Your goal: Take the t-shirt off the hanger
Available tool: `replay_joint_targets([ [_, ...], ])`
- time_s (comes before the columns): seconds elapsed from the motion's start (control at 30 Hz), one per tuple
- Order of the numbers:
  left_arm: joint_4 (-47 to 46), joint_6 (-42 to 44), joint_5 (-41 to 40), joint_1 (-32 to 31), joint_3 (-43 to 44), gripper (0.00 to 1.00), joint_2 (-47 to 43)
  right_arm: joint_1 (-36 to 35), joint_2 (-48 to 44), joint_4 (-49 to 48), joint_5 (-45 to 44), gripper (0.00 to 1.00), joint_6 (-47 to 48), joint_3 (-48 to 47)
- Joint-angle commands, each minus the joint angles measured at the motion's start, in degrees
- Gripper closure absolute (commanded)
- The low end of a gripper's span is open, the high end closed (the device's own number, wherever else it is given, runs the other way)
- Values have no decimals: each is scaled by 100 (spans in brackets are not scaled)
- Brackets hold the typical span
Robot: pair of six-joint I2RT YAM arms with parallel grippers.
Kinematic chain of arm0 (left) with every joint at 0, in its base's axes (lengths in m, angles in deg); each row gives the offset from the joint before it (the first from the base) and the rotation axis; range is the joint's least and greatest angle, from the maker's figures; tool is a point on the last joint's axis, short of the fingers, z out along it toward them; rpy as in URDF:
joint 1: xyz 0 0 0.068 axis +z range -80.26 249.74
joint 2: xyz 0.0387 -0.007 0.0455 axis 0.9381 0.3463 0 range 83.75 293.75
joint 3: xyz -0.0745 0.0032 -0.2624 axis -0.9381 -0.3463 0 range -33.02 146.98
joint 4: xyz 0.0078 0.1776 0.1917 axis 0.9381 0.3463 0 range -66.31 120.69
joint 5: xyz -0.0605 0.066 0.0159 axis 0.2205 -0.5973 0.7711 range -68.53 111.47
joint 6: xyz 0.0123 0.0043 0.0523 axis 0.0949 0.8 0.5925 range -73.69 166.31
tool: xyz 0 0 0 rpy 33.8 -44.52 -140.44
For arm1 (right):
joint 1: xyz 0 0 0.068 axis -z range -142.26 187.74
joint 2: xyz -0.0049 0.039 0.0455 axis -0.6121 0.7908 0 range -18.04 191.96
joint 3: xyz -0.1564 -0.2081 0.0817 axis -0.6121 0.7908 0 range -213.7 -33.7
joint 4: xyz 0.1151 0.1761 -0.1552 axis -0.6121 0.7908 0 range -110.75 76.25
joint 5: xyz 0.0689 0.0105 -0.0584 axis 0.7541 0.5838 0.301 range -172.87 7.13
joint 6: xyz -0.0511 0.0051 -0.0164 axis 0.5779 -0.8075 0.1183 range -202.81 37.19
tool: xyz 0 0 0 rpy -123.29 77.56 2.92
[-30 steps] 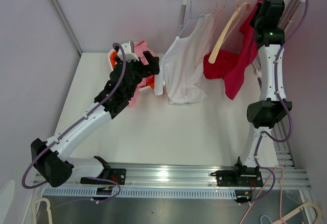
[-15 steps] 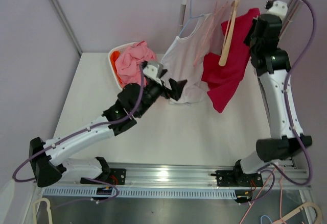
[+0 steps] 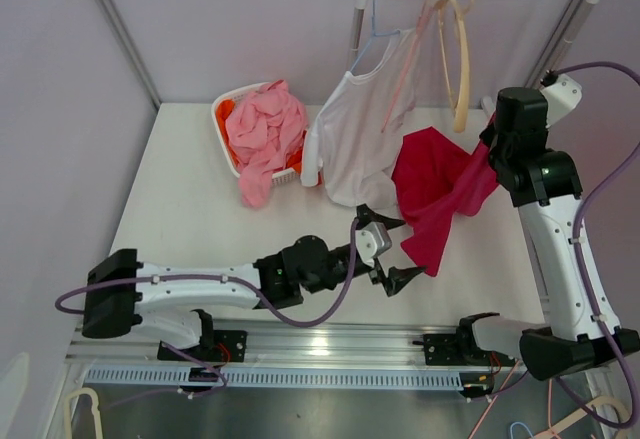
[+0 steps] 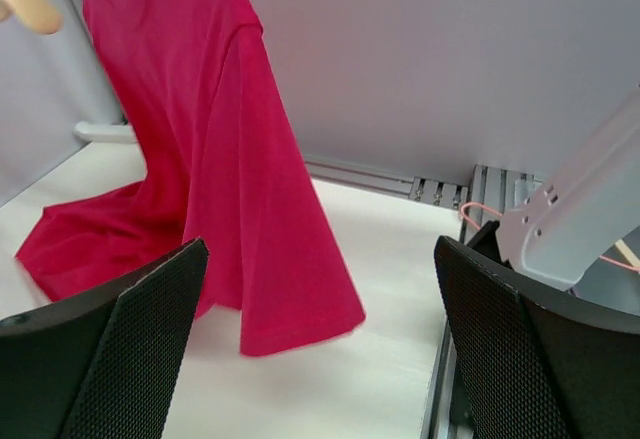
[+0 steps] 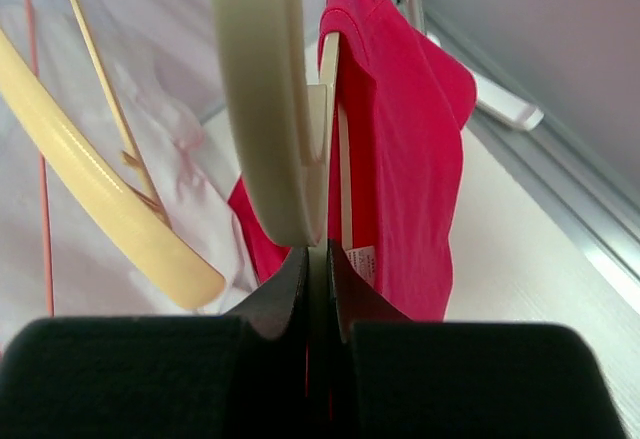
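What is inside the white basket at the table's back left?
Crumpled pink clothing fills the basket and spills over its front rim; something orange shows at the left edge. Whatever lies beneath the pile is covered.

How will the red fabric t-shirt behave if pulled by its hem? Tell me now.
Probably floppy: the red fabric t-shirt hangs in long folds and slumps onto the white table. Likely light, since the right fingers carry it by its wooden hanger. Pulling would probably stretch and drag it, not move it as one piece.
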Motion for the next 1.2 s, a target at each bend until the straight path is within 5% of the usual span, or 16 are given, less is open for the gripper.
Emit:
replay_joint_targets([
  [0.0, -1147, 77, -3, -33, 143, 0, 358, -96, -413, -202, 162, 100, -282, 134],
  [0.23, -604, 68, -274, -33, 1423, 1, 1605, -131, -889, -151, 532, 100, -307, 275],
  [0.3, 342, -115, -625, -33, 1848, 7, 1922, -131, -924, -124, 638, 100, -290, 205],
  [0.33, 712, -134, -697, -33, 2642, 26, 2046, -140, -933, -124, 717, 100, -273, 170],
  [0.37, 1238, -125, -723, -33, 2858, 56, 2239, -140, -907, -124, 718, 100, -203, 65],
  [0.4, 1426, -186, -819, -33, 3017, 99, 2293, -140, -880, -115, 709, 100, -167, -6],
  [0.47, 1219, -222, -1048, -86, 3072, 100, 2111, -140, -671, 60, 517, 100, -88, -277],
  [0.67, -510, 715, -1039, -928, 867, 99, 827, 149, -37, 474, 207, 100, 158, -691],
  [0.87, -1689, 588, -2340, -1852, -688, 99, 307, 598, 816, 1247, 831, 100, 465, -1719],
  [1.1, -3220, 1253, -3316, -2353, -1296, 100, 597, 800, 1124, 1766, 1377, 100, 721, -2133],
  [1.17, -2995, 1334, -3378, -2371, -1192, 100, 466, 792, 1037, 1714, 1386, 100, 738, -2011],
])
